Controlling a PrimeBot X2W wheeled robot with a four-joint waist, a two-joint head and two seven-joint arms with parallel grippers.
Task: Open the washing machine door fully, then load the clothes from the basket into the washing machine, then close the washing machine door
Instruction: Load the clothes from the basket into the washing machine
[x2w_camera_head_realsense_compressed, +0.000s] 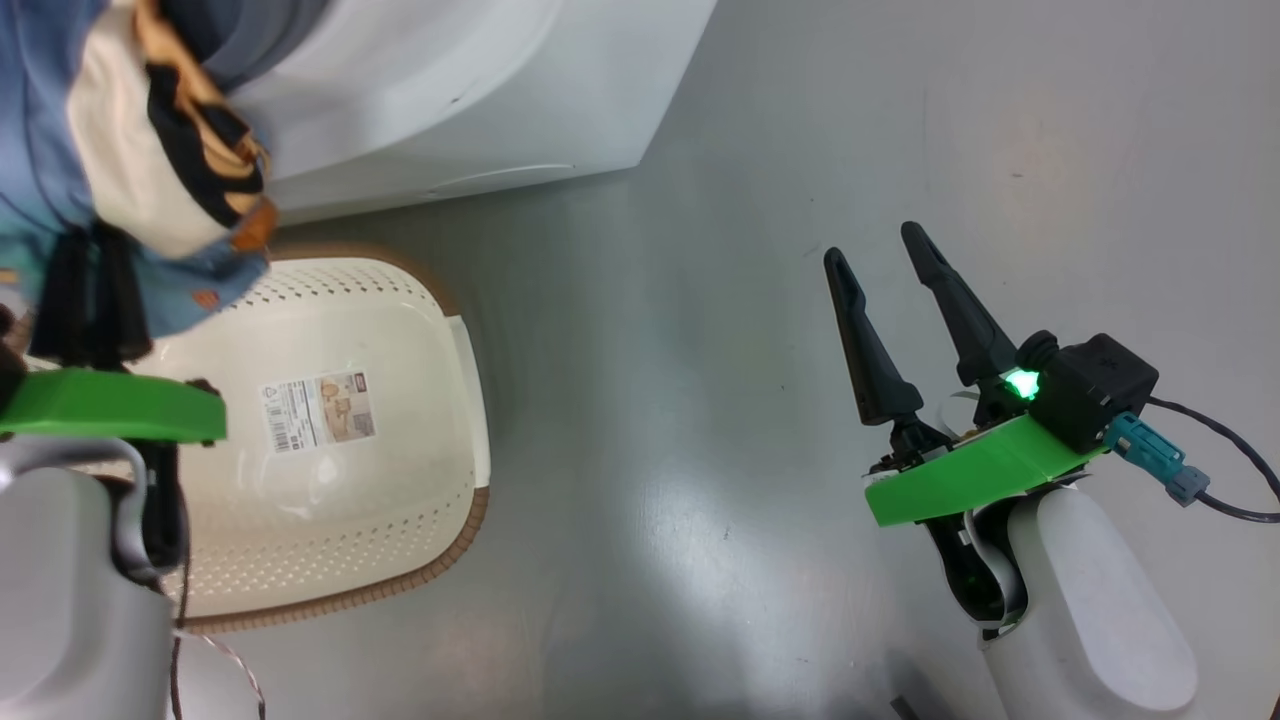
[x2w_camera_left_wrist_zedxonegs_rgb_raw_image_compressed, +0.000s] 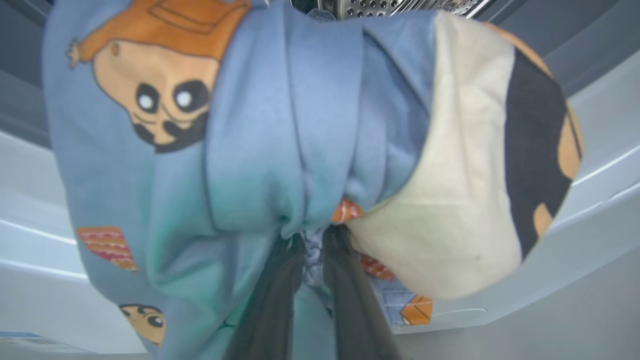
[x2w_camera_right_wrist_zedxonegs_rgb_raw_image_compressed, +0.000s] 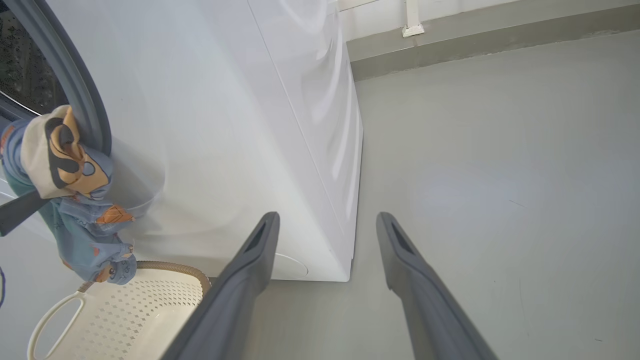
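The left gripper is clamped together on a gathered fold of the clothes. It pinches the light blue bundle near its middle, so the printed fabric droops on either side of the fingers rather than trailing. The bundle is held up against the front of the washing machine, level with the grey-blue gasket and right at the mouth. Past the top of the cloth the perforated steel drum shows, so the hold looks aimed at pushing the load straight in. The basket sits on the floor at the foot of the washing machine, just under the bundle. Its labelled bottom is bare, which I take to mean this is the last of the load. The right gripper has its fingers wide apart and grips nothing. It hangs over the floor well off the washing machine's corner, probably to stay out of the left arm's path until the closing step.
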